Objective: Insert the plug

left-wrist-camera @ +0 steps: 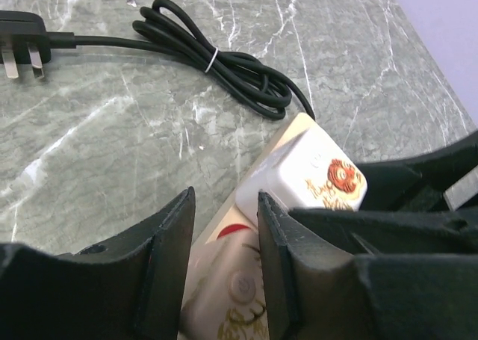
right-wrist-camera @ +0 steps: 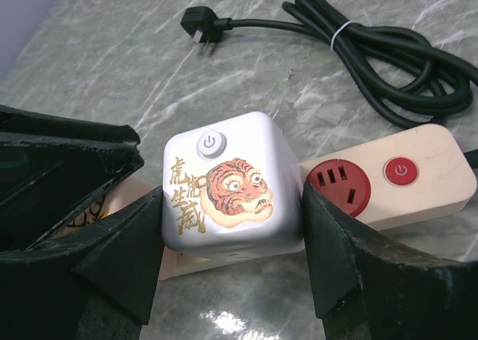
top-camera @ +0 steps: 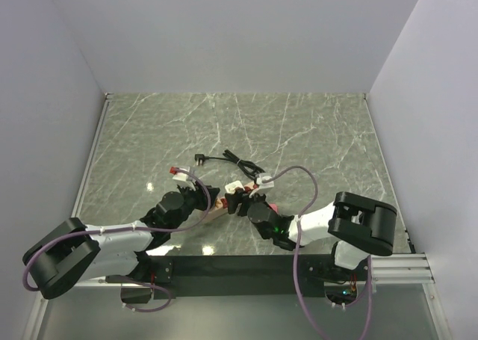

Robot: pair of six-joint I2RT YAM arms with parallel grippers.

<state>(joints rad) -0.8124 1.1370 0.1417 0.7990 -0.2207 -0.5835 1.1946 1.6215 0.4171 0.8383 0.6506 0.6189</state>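
Note:
A white cube plug [right-wrist-camera: 224, 183] with a tiger face sits on the beige power strip [right-wrist-camera: 429, 157], beside its red socket [right-wrist-camera: 340, 187]. My right gripper [right-wrist-camera: 230, 196] grips the cube, one finger pressed on each side of it. A second white cube [left-wrist-camera: 239, 295] lies in shadow at the strip's [left-wrist-camera: 218, 214] other end. My left gripper [left-wrist-camera: 225, 198] stands over that end with a narrow gap between its fingers. Whether it grips anything does not show. From above, both grippers [top-camera: 203, 198] [top-camera: 243, 202] meet at the strip [top-camera: 224, 205].
The strip's black cord [right-wrist-camera: 388, 48] lies coiled behind it, its black plug [right-wrist-camera: 200, 22] loose on the marble. From above, the cord [top-camera: 235, 162] is mid-table and the small white and red piece [top-camera: 179, 172] to its left is part of my left gripper. Grey walls enclose the table.

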